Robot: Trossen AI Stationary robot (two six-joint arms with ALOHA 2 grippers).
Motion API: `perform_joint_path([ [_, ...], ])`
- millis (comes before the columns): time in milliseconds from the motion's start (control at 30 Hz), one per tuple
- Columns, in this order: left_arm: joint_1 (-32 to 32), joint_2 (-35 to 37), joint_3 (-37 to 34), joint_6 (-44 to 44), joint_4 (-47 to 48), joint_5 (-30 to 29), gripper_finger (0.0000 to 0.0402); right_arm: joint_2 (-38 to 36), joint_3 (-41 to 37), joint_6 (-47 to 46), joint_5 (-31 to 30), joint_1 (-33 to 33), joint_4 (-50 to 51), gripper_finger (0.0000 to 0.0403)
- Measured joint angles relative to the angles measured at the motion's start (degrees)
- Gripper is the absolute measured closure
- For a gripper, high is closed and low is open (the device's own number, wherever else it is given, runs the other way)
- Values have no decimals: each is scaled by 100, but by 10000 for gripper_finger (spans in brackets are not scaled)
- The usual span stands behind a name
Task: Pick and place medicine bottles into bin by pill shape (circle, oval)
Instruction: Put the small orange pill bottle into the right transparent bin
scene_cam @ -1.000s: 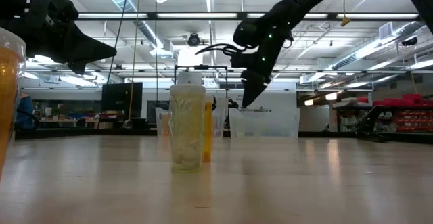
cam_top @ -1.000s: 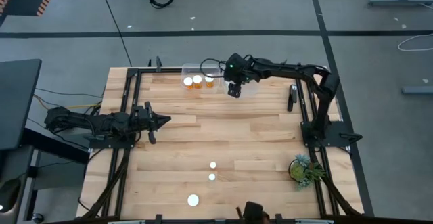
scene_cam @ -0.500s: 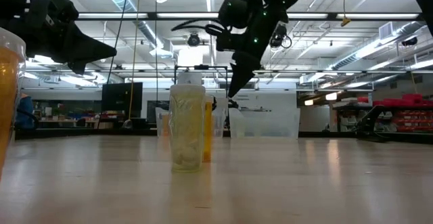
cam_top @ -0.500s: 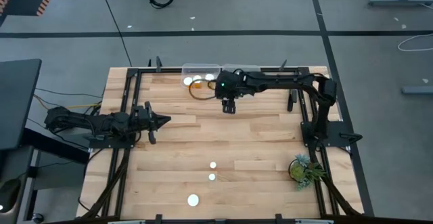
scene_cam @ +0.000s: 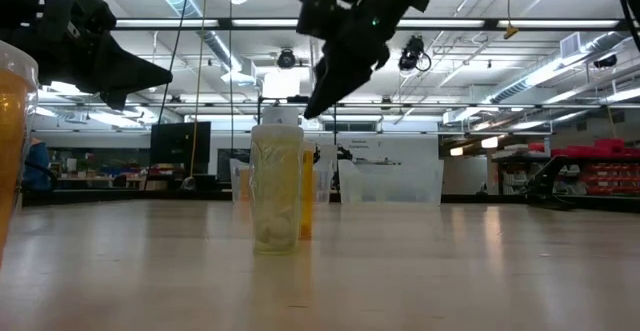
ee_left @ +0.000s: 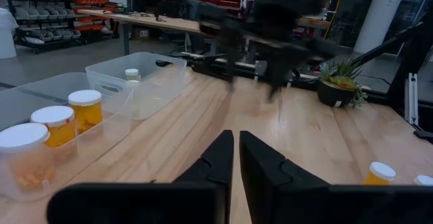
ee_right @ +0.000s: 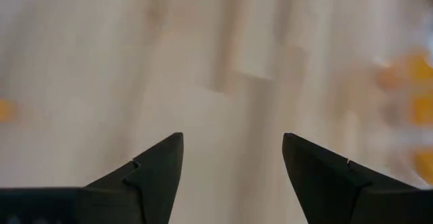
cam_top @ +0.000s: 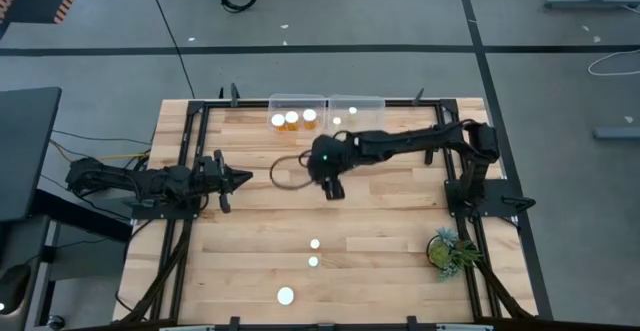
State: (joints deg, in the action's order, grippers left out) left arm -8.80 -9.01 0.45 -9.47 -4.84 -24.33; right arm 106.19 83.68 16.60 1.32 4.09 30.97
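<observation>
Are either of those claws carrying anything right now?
No. The right claw is open and empty above the table; the left claw is shut on nothing.

Three medicine bottles (cam_top: 291,119) with white caps sit in the left clear bin (cam_top: 296,101); two smaller-capped bottles sit in the right clear bin (cam_top: 358,102). Three more bottles stand loose on the wooden table (cam_top: 380,221): two small-capped (cam_top: 314,243) (cam_top: 313,262) and one larger-capped (cam_top: 286,295). That makes eight bottles and two bins. One potted plant (cam_top: 448,250). Two robot arms (cam_top: 400,143) (cam_top: 150,183).
</observation>
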Motion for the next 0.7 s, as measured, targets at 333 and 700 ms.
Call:
perform_joint_path([
  [333, 0, 2, 0, 0, 0, 0, 375, 0, -4, 337, 520, -1036, -537, 144],
  [700, 0, 2, 0, 0, -2, -1, 370, 6, -775, 467, 755, -1878, -1717, 144],
])
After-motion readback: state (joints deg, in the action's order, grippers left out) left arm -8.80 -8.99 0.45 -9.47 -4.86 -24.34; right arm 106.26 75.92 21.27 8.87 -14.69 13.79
